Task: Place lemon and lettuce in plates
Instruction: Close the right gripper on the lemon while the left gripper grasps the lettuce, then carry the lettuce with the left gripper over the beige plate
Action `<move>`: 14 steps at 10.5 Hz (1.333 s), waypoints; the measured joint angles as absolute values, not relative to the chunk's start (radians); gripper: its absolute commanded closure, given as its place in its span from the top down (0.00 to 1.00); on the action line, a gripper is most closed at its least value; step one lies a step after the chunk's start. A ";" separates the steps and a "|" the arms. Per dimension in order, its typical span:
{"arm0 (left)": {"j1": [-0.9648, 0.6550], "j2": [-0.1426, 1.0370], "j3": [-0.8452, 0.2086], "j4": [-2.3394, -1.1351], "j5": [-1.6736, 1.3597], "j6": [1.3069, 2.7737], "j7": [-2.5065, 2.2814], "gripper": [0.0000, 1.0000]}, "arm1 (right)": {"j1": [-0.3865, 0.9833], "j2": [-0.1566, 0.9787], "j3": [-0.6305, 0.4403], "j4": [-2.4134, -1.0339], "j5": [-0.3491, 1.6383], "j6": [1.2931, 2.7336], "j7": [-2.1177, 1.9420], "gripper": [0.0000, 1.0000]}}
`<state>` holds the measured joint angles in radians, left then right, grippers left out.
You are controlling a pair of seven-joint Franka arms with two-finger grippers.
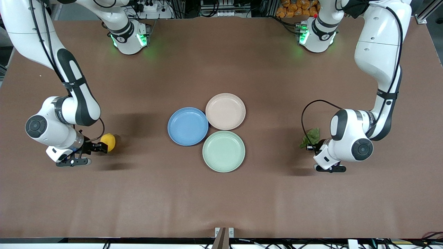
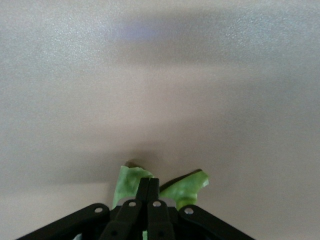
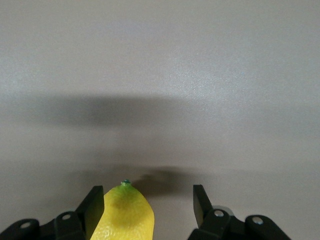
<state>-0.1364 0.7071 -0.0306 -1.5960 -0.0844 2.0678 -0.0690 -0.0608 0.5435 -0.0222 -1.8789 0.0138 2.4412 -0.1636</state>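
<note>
Left pincer [image 2: 148, 186] pinches lettuce [image 2: 131, 180]; right pincer [image 3: 148, 205] seemingly brackets lemon [image 3: 125, 217].

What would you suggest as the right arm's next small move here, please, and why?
Probably close the right gripper. Its fingers stand open around the lemon, which touches one finger with a gap at the other. The left gripper is already shut on the lettuce.

smooth-rinded lemon [image 1: 108, 141], matte (rimmed) plates [image 1: 188, 126]
</note>
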 measured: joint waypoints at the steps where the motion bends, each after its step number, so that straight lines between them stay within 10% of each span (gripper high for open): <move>1: -0.137 0.703 -0.031 -1.572 -0.087 2.023 -0.069 0.00 | -0.061 0.544 -0.022 -1.879 0.014 2.439 -0.163 0.82; 14: -0.253 0.618 -0.416 -1.482 -0.221 1.888 -0.789 0.00 | -0.053 0.553 0.023 -1.963 0.016 2.442 0.087 0.92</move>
